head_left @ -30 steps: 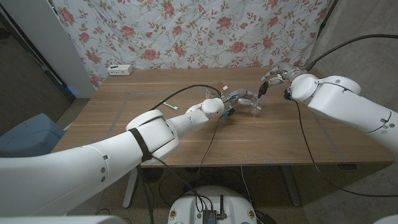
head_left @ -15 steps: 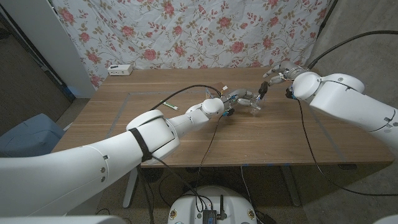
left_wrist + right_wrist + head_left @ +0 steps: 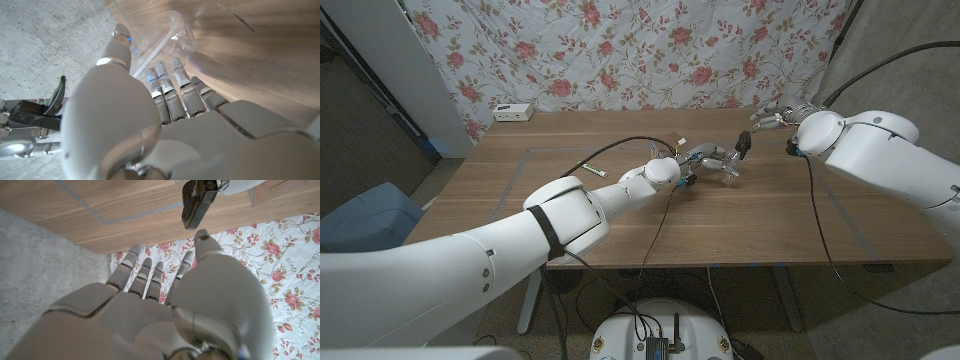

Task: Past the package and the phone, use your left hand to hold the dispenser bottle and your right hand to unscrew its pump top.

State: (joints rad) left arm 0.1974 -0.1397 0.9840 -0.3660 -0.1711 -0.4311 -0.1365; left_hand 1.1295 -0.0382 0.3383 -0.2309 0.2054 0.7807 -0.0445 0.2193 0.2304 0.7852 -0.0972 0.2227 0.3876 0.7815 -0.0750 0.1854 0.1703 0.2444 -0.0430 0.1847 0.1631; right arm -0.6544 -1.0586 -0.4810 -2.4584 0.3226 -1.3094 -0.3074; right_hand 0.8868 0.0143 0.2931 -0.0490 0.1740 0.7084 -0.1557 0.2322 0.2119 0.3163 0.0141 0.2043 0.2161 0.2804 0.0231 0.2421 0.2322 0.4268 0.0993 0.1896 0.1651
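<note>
On table, far half, right of centre: clear plastic dispenser bottle [image 3: 730, 166] with black pump top [image 3: 743, 142]; the wooden table [image 3: 620, 215] carries it.
Left hand [image 3: 705, 158]: grips the bottle body from the side; head view shows metallic fingers against the clear plastic.
Left wrist view, added detail: fingers [image 3: 172, 90] and thumb wrap the transparent round bottle wall [image 3: 170, 40], with a thin tube visible inside; table grain lies behind it. The right hand's metal parts and a dark lever-like piece [image 3: 35, 112] appear at one edge.
Right hand [image 3: 782, 112]: held above the table's far right, just beside the pump top and apart from it; fingers extended and spread, holding nothing.
Right wrist view, added detail: fingertips [image 3: 150, 275] point toward the floral cloth backdrop [image 3: 280, 245]; the black pump top [image 3: 197, 202] sits beyond the thumb, untouched.
Far left table edge: small white box [image 3: 512, 112].
Near left arm: thin green-tipped stick [image 3: 592, 171] lying on the wood.
</note>
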